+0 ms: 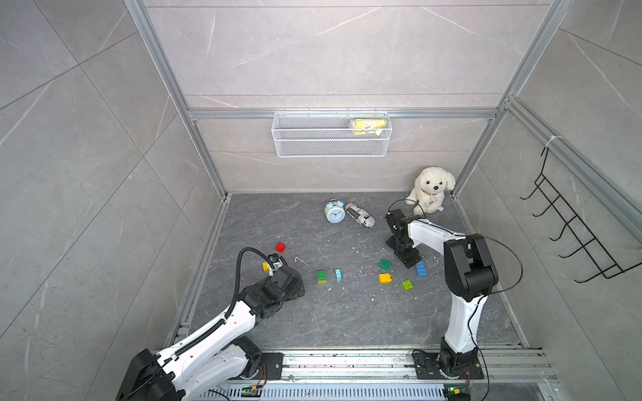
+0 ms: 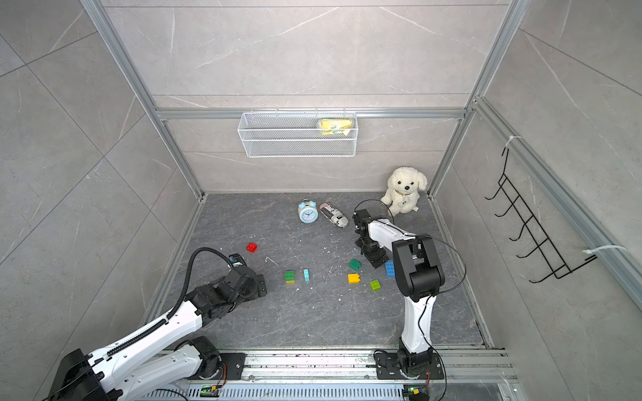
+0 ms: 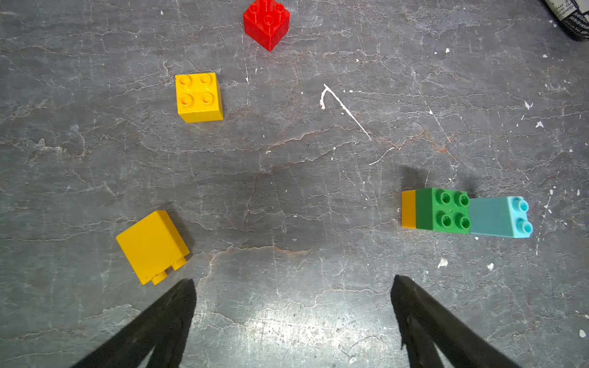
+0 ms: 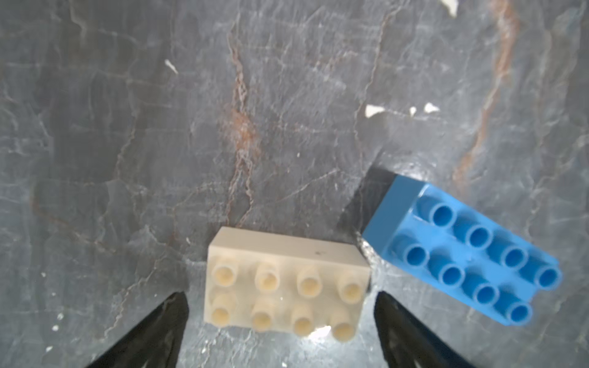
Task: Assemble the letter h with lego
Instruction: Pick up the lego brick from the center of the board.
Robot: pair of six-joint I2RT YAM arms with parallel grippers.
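A white lego brick (image 4: 287,280) lies studs-up between the fingers of my right gripper (image 4: 279,293), which is open with a gap on each side. A blue brick (image 4: 462,251) lies just beside it, also seen in a top view (image 1: 421,268). My left gripper (image 3: 292,280) is open over bare floor. Near it are a tipped yellow brick (image 3: 151,245), an upright yellow brick (image 3: 197,97), a red brick (image 3: 267,22) and a green-on-yellow stack (image 3: 441,208) beside a light blue brick (image 3: 500,216). Dark green (image 1: 384,264), yellow (image 1: 385,278) and lime (image 1: 407,284) bricks lie mid-right.
An alarm clock (image 1: 334,211), a print-covered can (image 1: 361,215) and a plush dog (image 1: 430,189) stand at the back. A wire basket (image 1: 331,135) hangs on the back wall and a hook rack (image 1: 573,229) on the right wall. White flecks dot the floor.
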